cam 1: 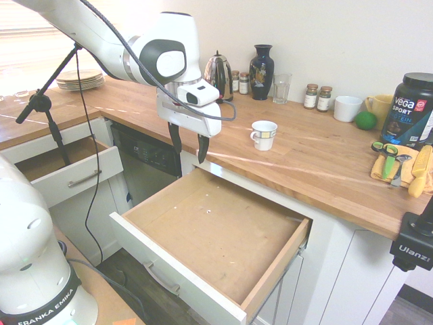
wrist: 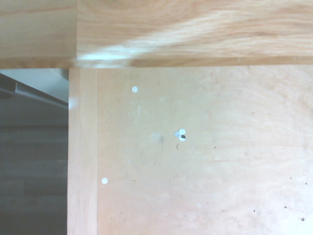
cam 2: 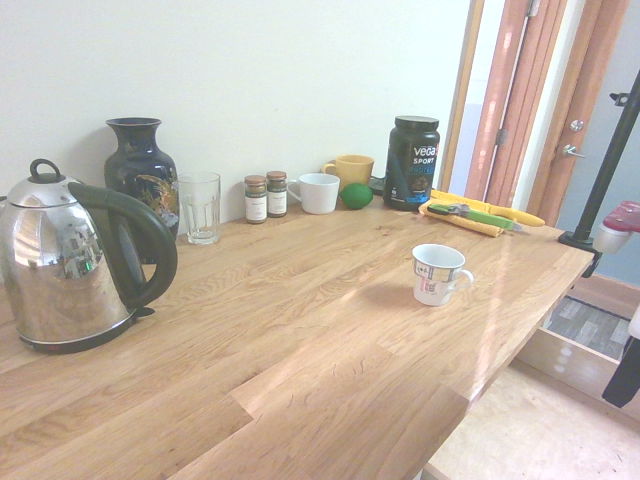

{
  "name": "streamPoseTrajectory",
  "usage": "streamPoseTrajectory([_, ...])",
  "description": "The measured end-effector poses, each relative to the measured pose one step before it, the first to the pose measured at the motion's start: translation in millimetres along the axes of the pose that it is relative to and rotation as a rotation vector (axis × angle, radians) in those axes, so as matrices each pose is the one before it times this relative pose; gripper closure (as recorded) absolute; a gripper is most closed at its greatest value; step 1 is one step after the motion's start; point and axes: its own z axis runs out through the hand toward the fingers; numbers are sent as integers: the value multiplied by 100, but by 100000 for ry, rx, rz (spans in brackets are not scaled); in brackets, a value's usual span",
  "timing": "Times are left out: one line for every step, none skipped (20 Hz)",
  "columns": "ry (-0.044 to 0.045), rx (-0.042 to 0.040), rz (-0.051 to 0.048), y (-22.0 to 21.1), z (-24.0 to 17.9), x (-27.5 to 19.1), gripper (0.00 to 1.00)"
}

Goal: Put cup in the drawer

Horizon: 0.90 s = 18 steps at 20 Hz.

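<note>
One white cup (cam 1: 263,134) sits upright on the wooden counter (cam 1: 318,162) — well clear of the gripper (cam 1: 189,145).

Fingers spread and holding nothing, the claw hangs over the back corner of the pulled-out drawer (cam 1: 223,237) — its light wood bottom bare but for a few pale specks (wrist: 181,134).

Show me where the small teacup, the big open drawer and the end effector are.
cup (cam 1: 263,134): first exterior view, on its white side wall.
drawer (cam 1: 223,233): first exterior view, on its bare wooden bottom.
end effector (cam 1: 189,145): first exterior view, midway between its dark fingertips.
</note>
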Motion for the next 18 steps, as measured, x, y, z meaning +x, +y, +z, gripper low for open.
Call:
streamPoseTrajectory([-22,-23,-1,0,14,0,0])
streamPoseTrajectory([-46,-121,-54,-2,53,2,0])
streamPoseTrajectory([304,-71,-192,-26,-13,25,0])
streamPoseTrajectory([452,-81,-6,-75,-64,60,0])
streamPoseTrajectory([385,100,110,-108,-127,109,0])
streamPoseTrajectory([417,305,14,-173,-201,189,0])
streamPoseTrajectory([513,288,-77,-246,-243,280,0])
streamPoseTrajectory([665,69,-57,-239,-218,381,0])
streamPoseTrajectory([593,8,151,-259,-219,500,0])
streamPoseTrajectory([521,35,174,-300,-186,586,0])
streamPoseTrajectory([571,-198,92,-289,-162,622,0])
streamPoseTrajectory([310,-287,130,-349,-196,697,0])
streamPoseTrajectory([335,-271,97,-389,-208,695,0])
streamPoseTrajectory([684,-214,-67,-468,-268,742,0])
streamPoseTrajectory([614,-385,103,-488,-288,714,0])
streamPoseTrajectory([712,-514,217,-518,-261,745,0])
streamPoseTrajectory([427,-467,285,-552,-238,788,0])
streamPoseTrajectory([275,-154,223,-592,-274,836,0])
